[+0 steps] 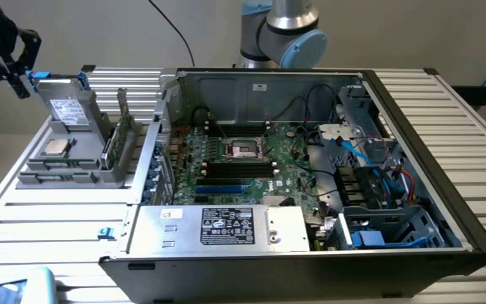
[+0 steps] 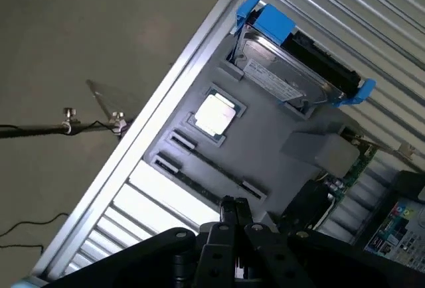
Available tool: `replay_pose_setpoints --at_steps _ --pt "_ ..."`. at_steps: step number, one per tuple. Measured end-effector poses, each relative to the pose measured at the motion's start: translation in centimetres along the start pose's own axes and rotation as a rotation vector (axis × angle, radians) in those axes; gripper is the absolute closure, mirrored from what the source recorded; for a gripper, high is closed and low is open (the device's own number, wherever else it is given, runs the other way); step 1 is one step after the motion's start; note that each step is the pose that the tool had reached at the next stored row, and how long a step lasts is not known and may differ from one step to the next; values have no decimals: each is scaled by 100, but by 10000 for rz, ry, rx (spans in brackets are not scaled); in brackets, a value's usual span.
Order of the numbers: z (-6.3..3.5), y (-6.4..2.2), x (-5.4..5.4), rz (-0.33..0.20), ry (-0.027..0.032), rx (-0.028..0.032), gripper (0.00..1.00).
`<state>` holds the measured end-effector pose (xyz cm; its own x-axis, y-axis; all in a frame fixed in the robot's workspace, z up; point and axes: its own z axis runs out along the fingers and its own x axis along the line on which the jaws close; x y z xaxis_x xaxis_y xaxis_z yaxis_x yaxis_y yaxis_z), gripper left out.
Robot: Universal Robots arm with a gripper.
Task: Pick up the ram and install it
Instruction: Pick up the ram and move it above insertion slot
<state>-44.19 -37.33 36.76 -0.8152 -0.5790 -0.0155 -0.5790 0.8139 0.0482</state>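
Slatted aluminium table (image 1: pixel 49 221) carrying an open black computer case (image 1: pixel 311 266) and a grey plastic holder (image 1: pixel 66 172).
The long thin green ram stick (image 1: pixel 117 144) stands on its edge in the holder, at 9 o'clock from the case in the exterior view. The black gripper (image 2: pixel 234 204) hangs at 11 o'clock from it, well apart, closed and empty.

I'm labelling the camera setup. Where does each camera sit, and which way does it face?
Exterior view: off the arm, raised, looking down into the open computer case; the arm and gripper show.
Wrist view: on the wrist, looking down on the gray parts holder; the gripper shows.
Both show the holder, hard drive and processor chip.
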Motion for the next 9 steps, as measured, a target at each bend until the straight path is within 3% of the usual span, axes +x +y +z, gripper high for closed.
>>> replay_pose_setpoints --at_steps 9 --pt "5 0 0 -1628 78 -25 89"
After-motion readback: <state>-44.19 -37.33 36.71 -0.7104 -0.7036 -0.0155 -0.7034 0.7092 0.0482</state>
